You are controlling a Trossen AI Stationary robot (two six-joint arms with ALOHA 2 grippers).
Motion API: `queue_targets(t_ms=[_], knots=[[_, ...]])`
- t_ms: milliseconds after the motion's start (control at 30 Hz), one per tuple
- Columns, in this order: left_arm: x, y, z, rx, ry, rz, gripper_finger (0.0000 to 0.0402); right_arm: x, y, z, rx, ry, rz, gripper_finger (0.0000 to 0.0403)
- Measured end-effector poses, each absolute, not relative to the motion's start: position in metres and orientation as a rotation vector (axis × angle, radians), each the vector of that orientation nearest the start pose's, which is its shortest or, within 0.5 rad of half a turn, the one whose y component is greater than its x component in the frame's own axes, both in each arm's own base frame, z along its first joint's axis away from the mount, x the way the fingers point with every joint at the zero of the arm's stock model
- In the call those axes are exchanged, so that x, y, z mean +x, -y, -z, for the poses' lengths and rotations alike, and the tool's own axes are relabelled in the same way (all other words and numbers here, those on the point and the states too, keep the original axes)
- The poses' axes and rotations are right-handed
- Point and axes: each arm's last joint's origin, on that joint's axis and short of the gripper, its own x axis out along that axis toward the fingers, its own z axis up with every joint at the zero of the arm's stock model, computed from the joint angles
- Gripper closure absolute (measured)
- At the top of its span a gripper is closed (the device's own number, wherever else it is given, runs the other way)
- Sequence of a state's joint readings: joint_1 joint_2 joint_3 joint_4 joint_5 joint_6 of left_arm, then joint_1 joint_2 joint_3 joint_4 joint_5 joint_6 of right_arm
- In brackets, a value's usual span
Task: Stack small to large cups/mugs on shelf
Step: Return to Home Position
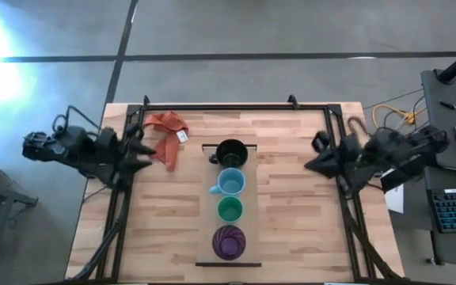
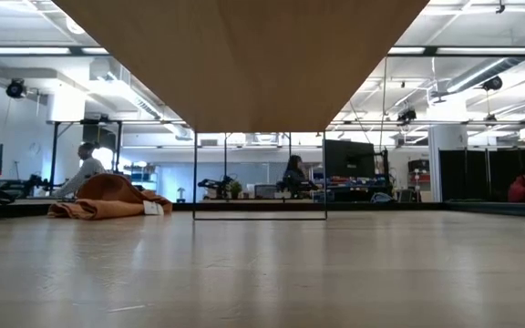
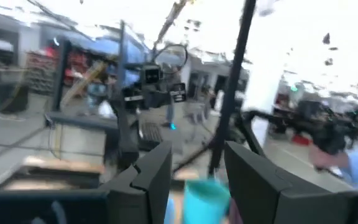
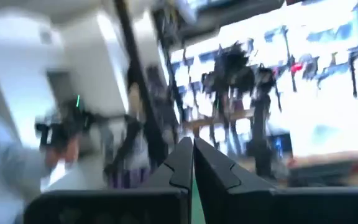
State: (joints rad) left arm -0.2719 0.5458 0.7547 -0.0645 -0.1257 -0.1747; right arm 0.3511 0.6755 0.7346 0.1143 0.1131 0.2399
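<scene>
Four vessels stand in a row on the pale shelf board [image 1: 252,198], each on its base. From far to near they are the black mug [image 1: 230,152], the light blue mug [image 1: 229,183], the green cup [image 1: 229,209] and the purple cup [image 1: 229,241]. My left gripper [image 1: 145,154] is open at the table's left edge, clear of everything. Its wrist view shows the green cup beyond its fingers. My right gripper [image 1: 311,164] is at the table's right side with its fingers shut [image 4: 192,163], touching nothing.
An orange cloth [image 1: 167,136] lies crumpled at the far left of the table, close to my left gripper; it also shows in the low view [image 2: 108,197]. A dark rail frame [image 1: 236,106] runs around the table. People show in the room behind.
</scene>
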Motion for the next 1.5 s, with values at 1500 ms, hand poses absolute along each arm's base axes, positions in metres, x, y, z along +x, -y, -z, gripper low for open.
queue_targets(t_ms=[1500], knots=[[0.095, 0.004, -0.167, -0.534, 0.149, -0.512, 0.0267, 0.098, -0.024, -0.166, 0.322, -0.063, -0.009, 0.0394]])
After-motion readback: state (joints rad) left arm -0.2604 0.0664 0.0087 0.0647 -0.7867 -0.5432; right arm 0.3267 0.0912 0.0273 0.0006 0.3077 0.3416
